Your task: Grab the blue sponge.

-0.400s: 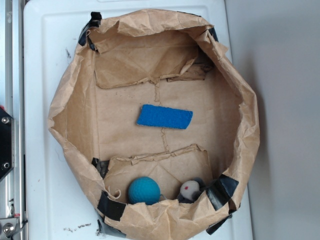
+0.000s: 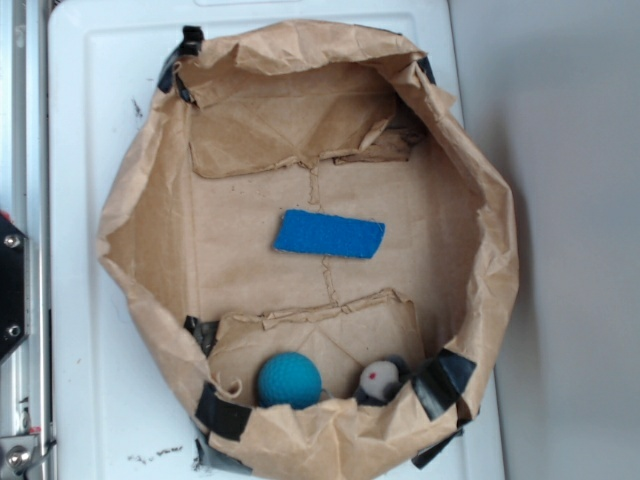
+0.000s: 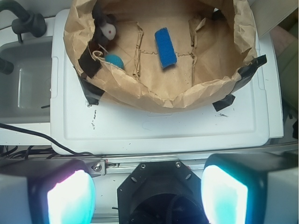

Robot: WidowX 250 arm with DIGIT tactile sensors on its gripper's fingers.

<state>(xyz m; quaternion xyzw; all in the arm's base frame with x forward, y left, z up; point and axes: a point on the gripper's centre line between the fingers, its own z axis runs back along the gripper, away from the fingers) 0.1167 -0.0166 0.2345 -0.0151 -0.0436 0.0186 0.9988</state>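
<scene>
The gripper [image 3: 147, 186] is held back from the paper bag [image 3: 163, 95], above the near edge of the white worktop [image 3: 187, 130], and is pointed down. Its two fingers [image 3: 70, 198] are spread wide apart, with nothing held between them. The blue sponge [image 2: 329, 233] is seen lying flat at the middle of the bag's floor, well apart from the ball [image 2: 290, 380] and the small stuffed toy [image 2: 380, 378] near the bag's wall.
</scene>
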